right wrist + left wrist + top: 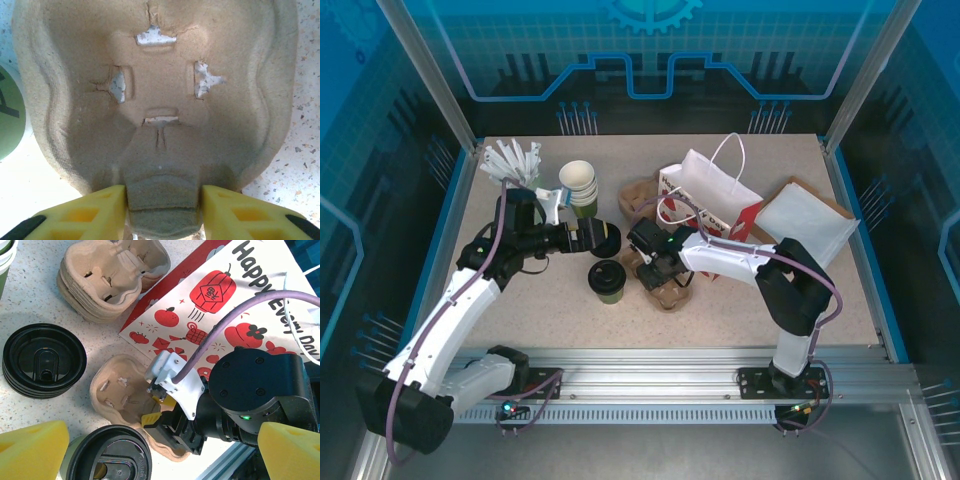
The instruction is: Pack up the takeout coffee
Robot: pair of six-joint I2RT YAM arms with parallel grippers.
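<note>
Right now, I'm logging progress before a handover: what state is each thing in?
Coffee cup: upright, lid on.
Loose cup tray: open side up, empty.
Right pincer: shut on loose cup tray's edge.
Left pincer: open, empty.
Paper bag: lying on its side.
Spare lids: stacked.
Spare cups: stacked, lidless.
Spare trays: stacked.

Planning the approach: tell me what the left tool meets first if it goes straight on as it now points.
Most likely the takeout coffee: its black lid lies nearest, low between the fingers of the open left tool. Depth is unclear; the cup carrier lies beyond.
</note>
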